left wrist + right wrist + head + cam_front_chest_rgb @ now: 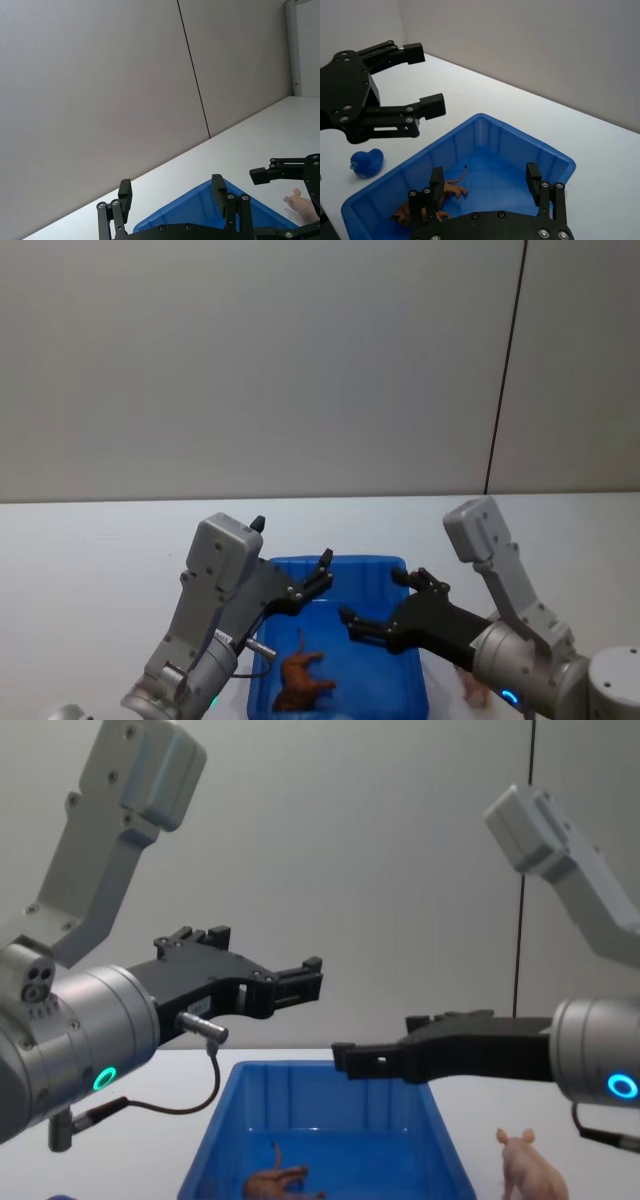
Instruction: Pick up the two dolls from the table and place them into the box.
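Broadly, the white surface (90,550) stretches out below both pairs of fingers, and the blue box (370,562) sits on it directly under them. The left fingers (303,985) hang in the air above the box's left half, spread wide with nothing between them, their tips pointing toward the far wall. The right fingers (360,1063) hover above the box's right half, a little lower than the left pair, also spread wide and holding nothing, reaching inward across the opening. The two pairs are near each other but apart.

The reddish-brown doll (303,680) lies on its side on the box floor, well below both pairs of fingers and closer to the right pair. The pink pig doll (530,1165) stands upright on the surface just outside the box's right wall, below the right fingers and out to their right. A small blue round-headed toy (366,162) rests on the surface outside the box's left wall, well to the left of the left fingers.
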{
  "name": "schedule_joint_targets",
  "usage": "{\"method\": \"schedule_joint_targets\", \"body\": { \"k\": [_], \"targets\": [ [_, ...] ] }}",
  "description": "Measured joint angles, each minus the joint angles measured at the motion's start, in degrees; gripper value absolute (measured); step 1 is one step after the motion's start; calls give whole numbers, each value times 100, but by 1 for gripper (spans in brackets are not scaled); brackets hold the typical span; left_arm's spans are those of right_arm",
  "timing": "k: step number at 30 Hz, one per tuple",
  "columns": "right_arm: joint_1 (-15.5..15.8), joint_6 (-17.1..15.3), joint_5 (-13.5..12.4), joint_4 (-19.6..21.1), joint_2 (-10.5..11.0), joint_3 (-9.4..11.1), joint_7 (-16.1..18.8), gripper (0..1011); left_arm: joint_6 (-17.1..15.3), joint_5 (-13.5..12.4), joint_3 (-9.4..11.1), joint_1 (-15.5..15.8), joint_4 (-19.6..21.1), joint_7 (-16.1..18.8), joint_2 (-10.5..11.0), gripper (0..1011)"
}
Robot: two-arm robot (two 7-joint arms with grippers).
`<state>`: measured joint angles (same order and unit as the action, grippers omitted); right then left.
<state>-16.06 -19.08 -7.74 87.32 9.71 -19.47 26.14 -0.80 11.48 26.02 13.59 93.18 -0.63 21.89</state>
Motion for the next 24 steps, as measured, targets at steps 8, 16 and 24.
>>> {"method": "schedule_joint_targets", "body": {
  "k": [8, 16, 24],
  "targets": [
    [226, 123, -46, 227, 195, 88, -258, 1001, 0, 0, 0, 0, 0, 0, 0, 1001],
    [557, 225, -207, 512, 465, 222, -575, 1001, 0, 0, 0, 0, 0, 0, 0, 1001],
    [833, 207, -396, 660, 700, 347, -828, 1001, 0, 0, 0, 0, 0, 0, 0, 1001]
  ]
}}
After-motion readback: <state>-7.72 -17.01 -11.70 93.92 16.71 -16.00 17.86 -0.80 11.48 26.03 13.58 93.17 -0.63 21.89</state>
